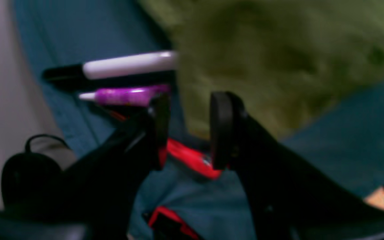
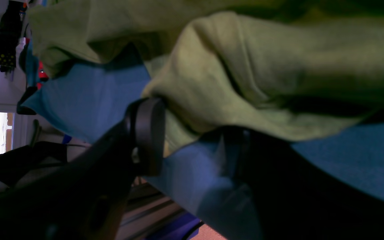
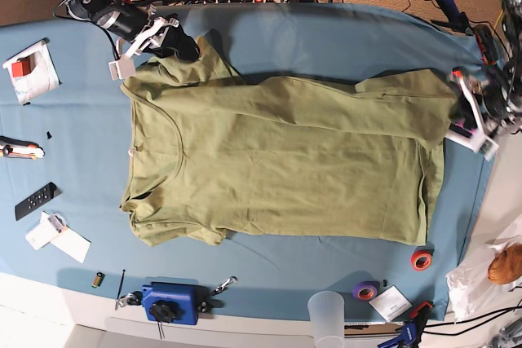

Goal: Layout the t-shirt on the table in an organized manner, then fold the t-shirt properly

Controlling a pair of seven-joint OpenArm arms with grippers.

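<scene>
The olive-green t-shirt [image 3: 277, 160] lies spread on the teal table [image 3: 326, 30], neck to the left and hem to the right, with its upper edge wrinkled. My right gripper [image 3: 181, 46] is at the bunched upper-left sleeve. In the right wrist view its jaws [image 2: 195, 140] stand wide apart around a fold of the t-shirt [image 2: 245, 66]. My left gripper [image 3: 458, 116] sits at the hem's upper-right corner. In the left wrist view it [image 1: 192, 130] is open, and the blurred t-shirt [image 1: 278, 50] edge reaches just to its fingertips.
A white marker [image 1: 128, 65], a purple pen [image 1: 125, 95] and a red item [image 1: 192, 160] lie by the left gripper. Tape rolls [image 3: 422, 260], a plastic cup [image 3: 326, 311] and a blue tool [image 3: 170, 301] line the near edge. A remote [image 3: 35, 201] and a white packet [image 3: 28, 71] lie at the left.
</scene>
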